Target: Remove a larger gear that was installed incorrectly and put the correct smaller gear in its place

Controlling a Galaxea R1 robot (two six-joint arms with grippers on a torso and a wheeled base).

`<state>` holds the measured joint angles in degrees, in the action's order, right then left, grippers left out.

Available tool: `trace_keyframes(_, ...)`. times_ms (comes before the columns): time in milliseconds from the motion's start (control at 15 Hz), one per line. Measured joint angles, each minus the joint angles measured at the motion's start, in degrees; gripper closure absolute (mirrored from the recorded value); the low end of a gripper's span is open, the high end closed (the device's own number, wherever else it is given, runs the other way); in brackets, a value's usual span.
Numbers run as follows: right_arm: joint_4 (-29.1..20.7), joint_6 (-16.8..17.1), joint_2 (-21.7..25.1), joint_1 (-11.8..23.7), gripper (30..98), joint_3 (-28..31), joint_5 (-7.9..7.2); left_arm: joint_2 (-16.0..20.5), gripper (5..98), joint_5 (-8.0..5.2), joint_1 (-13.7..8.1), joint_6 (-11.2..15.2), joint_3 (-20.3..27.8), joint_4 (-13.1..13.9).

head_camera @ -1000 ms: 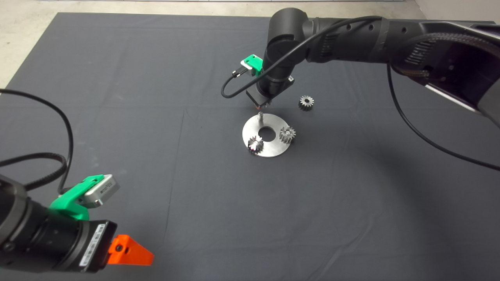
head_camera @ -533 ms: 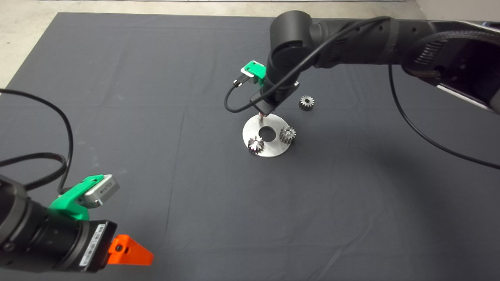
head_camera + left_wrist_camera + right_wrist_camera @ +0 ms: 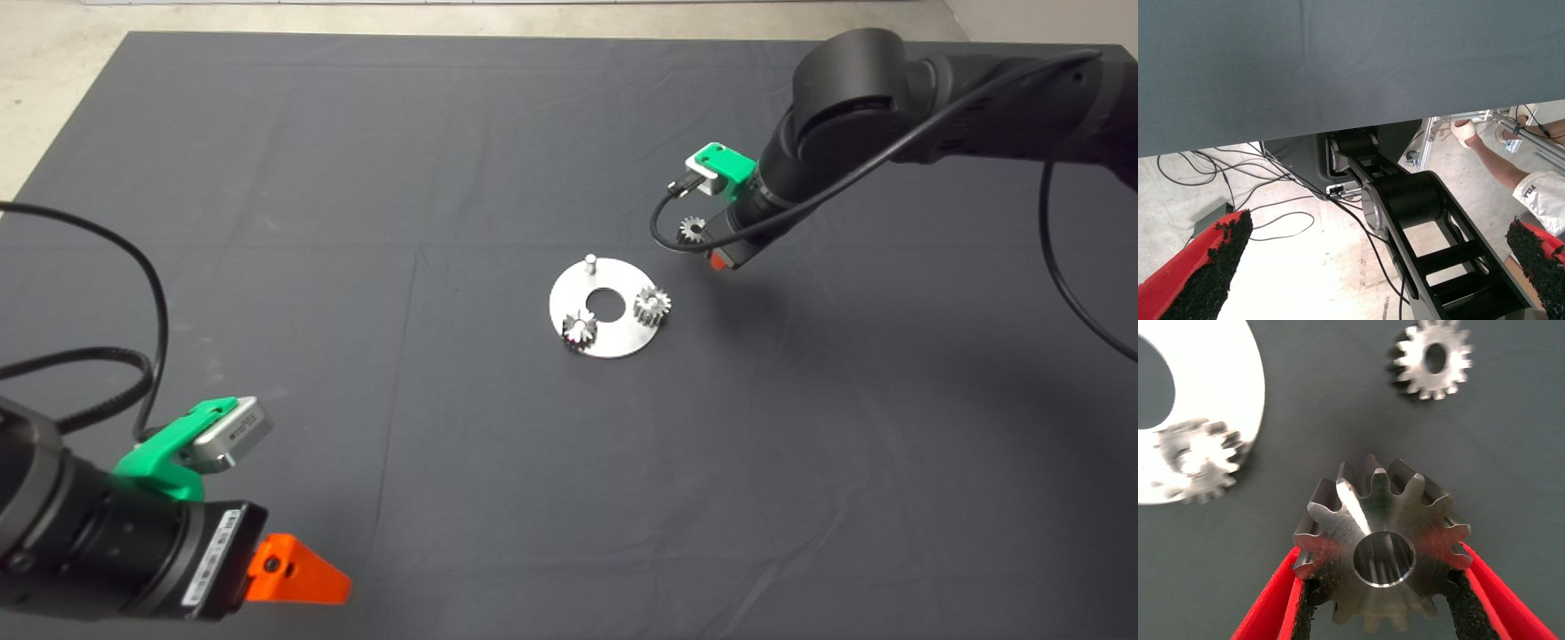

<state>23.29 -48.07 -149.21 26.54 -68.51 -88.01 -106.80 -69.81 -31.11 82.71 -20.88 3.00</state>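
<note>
The dark mat (image 3: 356, 178) carries a round steel plate (image 3: 569, 302) near its middle, with a bare pin (image 3: 589, 260) at the plate's far edge and two bright small gears (image 3: 652, 306) on its near and right edges. The right gripper (image 3: 722, 260) hangs above the mat just right of the plate, its red fingers (image 3: 1275, 603) clamped on the larger gear (image 3: 1381, 550), held between the pads. The smaller gear (image 3: 1433, 360) lies on the mat just beyond the gripper, apart from it. The left gripper (image 3: 298, 573) waits at the mat's near left corner, fingers spread wide.
</note>
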Motion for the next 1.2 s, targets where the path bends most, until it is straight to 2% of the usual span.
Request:
trace_keyframes(133, -1.16, -0.65, 1.18, 0.02, 83.8, 2.04, 1.02, 0.07, 5.3, 0.02, 0.0, -0.02, 0.0, 0.0)
trace_keyframes(400, -2.08, -4.62, 4.97, 0.0, 84.0, 4.61, -0.14, 0.0, 5.3, 0.05, 0.0, -0.02, 0.0, 0.0)
trace_keyframes(733, -2.32, -8.55, 7.37, -0.2, 84.0, 10.85, 0.69, 0.0, 5.3, 0.02, 0.0, -0.02, 0.0, 0.0)
trace_keyframes(1000, -2.37, -9.51, 9.95, -1.99, 84.0, 13.41, 0.08, -0.01, 5.3, 0.05, 0.0, -0.02, 0.0, 0.0)
trace_keyframes(1200, -2.35, -9.79, 10.2, -3.23, 84.0, 13.94, 0.22, 0.0, 5.3, -0.02, 0.0, -0.02, 0.0, 0.0)
